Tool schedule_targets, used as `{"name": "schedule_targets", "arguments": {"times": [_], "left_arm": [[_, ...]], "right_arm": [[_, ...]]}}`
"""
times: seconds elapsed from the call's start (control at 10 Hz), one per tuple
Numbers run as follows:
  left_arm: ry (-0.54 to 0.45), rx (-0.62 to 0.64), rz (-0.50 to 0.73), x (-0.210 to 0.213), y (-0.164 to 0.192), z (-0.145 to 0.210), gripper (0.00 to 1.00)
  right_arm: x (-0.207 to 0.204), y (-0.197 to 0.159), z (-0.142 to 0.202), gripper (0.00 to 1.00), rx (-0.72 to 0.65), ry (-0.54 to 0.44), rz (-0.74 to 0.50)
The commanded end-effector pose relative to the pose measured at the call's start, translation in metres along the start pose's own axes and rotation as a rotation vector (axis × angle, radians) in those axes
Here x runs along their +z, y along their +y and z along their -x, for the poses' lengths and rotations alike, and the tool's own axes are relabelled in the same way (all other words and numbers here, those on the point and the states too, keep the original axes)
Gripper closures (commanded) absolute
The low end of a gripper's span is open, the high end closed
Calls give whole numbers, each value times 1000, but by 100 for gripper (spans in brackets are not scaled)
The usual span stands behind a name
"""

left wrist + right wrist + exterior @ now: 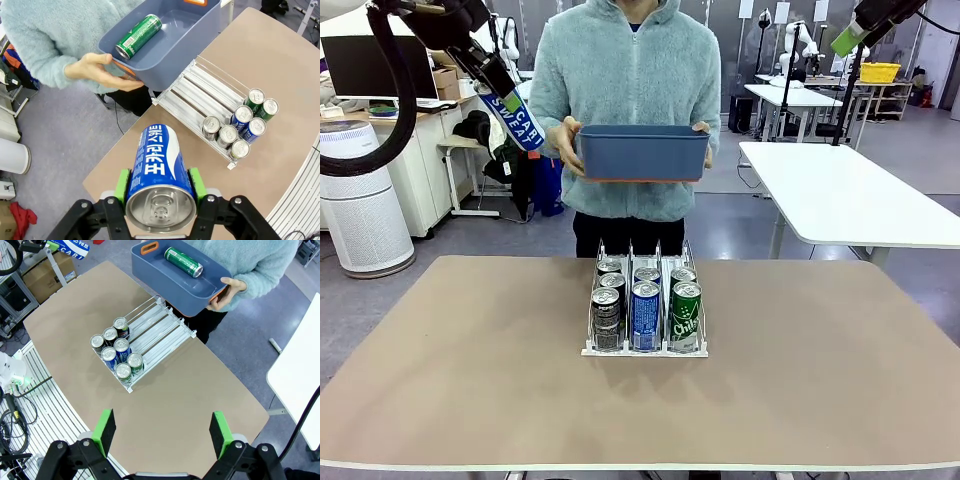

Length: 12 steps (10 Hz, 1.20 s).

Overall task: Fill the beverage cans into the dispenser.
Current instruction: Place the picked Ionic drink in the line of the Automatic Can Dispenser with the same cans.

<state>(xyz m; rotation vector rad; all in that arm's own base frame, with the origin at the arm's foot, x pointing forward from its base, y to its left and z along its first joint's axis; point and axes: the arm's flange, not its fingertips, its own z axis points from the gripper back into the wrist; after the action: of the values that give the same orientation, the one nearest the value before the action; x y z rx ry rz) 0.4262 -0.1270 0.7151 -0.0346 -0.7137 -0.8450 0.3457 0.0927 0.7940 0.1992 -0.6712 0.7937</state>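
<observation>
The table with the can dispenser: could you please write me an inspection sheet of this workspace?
Surface: tan table, no spills seen.
Job's things: white dispenser holds seven cans, three dark, two blue, two green; one green can lies in the blue bin held by a person.
Clutter: nothing seen.
End effectors: left end effector shut on a blue can, raised; right end effector open, empty, high over the table.
Cables: black cable loop at the left arm.
Surroundings: white side table, white air purifier.
</observation>
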Motion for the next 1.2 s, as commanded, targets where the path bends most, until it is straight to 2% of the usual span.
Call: {"name": "schedule_targets", "arguments": {"times": [0.0,0.2,0.3,0.7,0.9,1.1], "left_arm": [[-9,-11,-7,3,1,1,85],[-9,-11,-7,3,1,1,85],[0,0,0,0,0,0,43],[108,273,-81,-13,-67,-19,43],[119,320,-48,-23,-101,-22,43],[157,281,40,-41,-127,-26,43]], "right_arm": [[0,0,0,0,-8,-1,-1],[0,0,0,0,-8,-1,-1],[0,0,0,0,-8,-1,-1],[0,0,0,0,-8,-1,-1],[0,0,0,0,-8,-1,-1],[0,0,0,0,-8,-1,-1]]}}
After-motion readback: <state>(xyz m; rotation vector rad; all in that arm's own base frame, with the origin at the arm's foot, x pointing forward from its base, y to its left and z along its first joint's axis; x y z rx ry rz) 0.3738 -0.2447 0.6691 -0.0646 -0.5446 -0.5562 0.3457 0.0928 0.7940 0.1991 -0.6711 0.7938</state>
